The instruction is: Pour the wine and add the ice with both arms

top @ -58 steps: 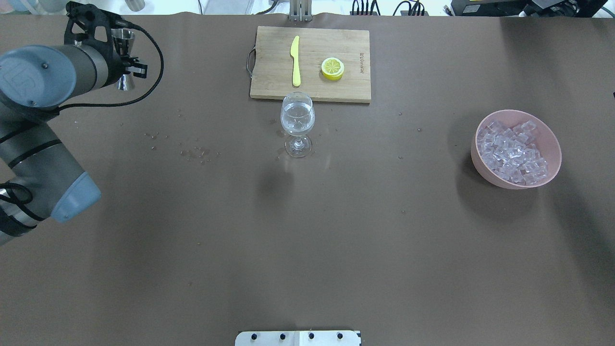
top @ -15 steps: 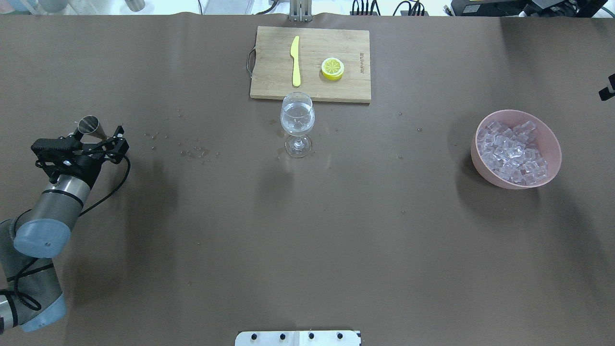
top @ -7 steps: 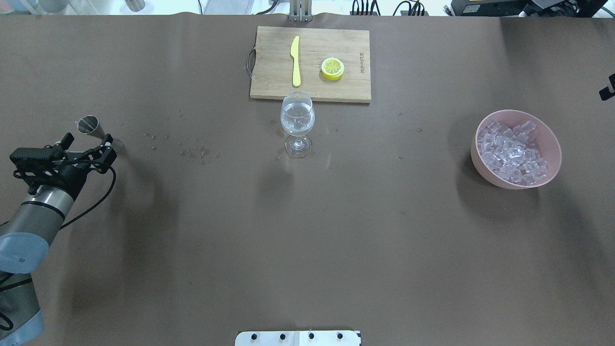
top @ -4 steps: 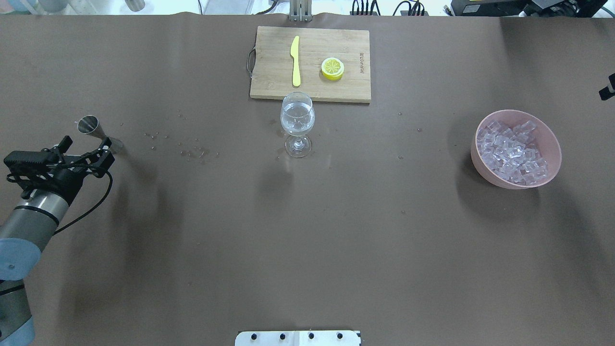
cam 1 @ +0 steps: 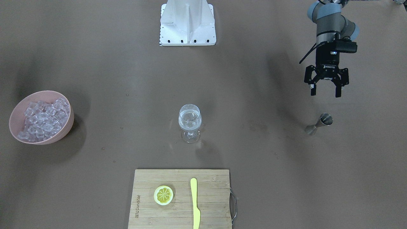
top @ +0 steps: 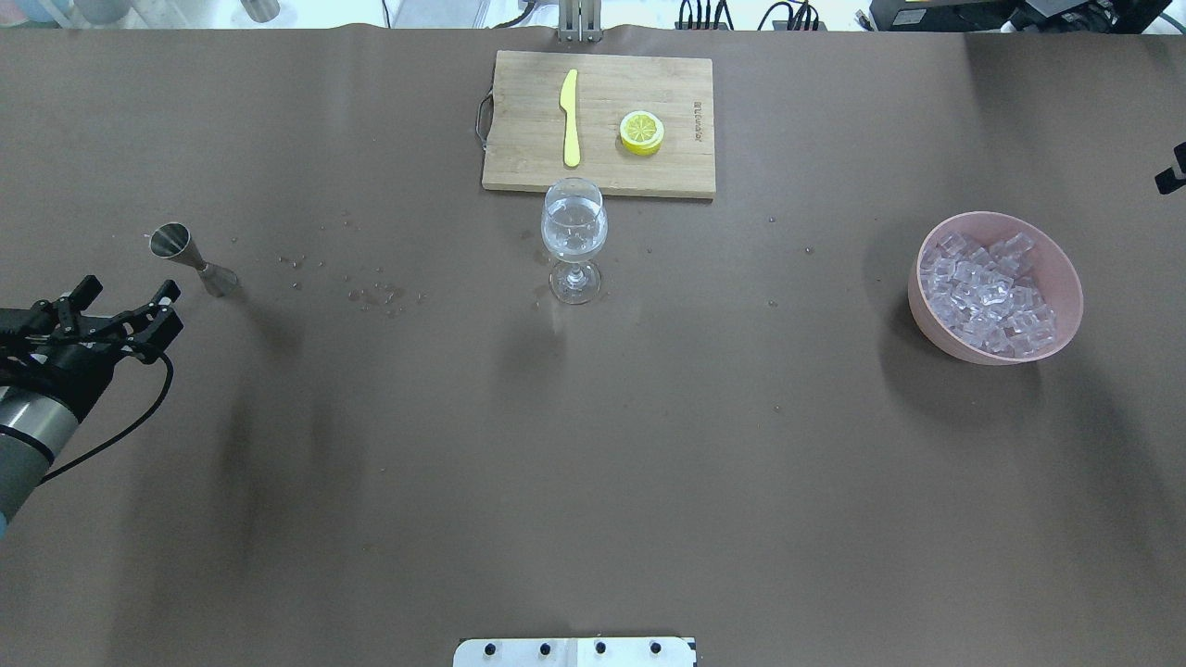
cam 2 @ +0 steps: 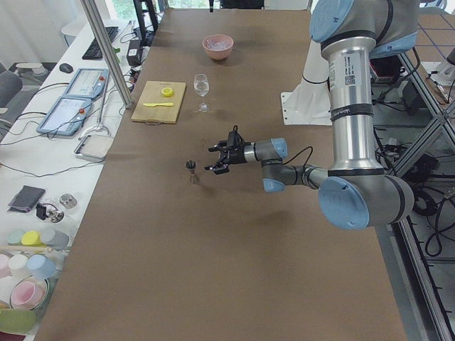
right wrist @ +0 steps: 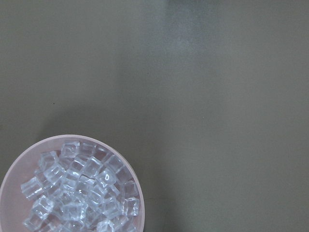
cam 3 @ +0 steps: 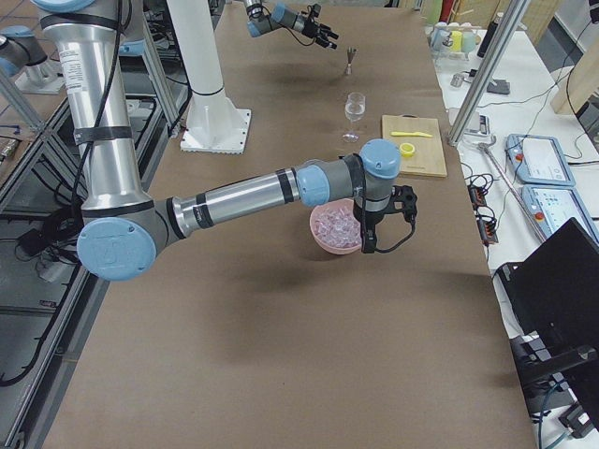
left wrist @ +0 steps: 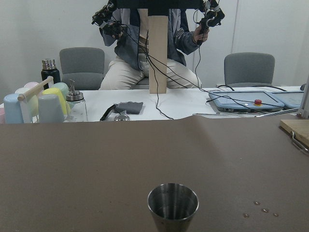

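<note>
Wine [cam 1: 189,121] sits in the wine glass [cam 1: 190,127] well off to the side of the left gripper [cam 1: 325,94], its jaws spread wide and empty just short of the upright steel jigger [cam 1: 319,124], and the ice [cam 1: 41,119] fills the pink bowl [cam 1: 65,132] close by the right gripper [cam 3: 405,204], whose jaws I can't make out.

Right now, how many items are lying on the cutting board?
2: a yellow knife and a lemon slice, which lies to the knife's right in the overhead view. Nothing else shows on the cutting board, and nothing appears hidden.
</note>
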Controlling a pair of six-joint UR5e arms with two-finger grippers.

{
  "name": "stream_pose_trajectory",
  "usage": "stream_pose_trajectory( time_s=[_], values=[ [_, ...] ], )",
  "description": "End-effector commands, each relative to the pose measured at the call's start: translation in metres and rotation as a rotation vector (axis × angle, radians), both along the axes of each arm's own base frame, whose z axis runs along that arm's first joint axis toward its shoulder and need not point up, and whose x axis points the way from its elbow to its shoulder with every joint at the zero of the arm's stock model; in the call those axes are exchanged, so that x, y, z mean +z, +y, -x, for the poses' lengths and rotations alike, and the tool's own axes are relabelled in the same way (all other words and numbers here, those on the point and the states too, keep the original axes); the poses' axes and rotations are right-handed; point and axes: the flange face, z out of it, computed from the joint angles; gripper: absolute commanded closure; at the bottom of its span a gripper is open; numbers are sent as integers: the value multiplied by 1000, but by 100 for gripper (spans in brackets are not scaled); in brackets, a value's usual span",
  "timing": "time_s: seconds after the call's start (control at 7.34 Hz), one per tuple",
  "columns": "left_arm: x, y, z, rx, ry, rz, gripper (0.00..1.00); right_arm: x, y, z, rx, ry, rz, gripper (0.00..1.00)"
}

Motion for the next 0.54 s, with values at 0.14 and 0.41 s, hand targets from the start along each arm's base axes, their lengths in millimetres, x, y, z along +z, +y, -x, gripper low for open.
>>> stream_pose_trajectory(
  time_s=[0.14,0.41],
  values=[
    [-68,-19,23,129,-61,95,1,-52,16,34,-6,-31,-30,0],
    [-88,-59,73,236,-145,225,1,-78,35,113,11,35,18,0]
  ],
)
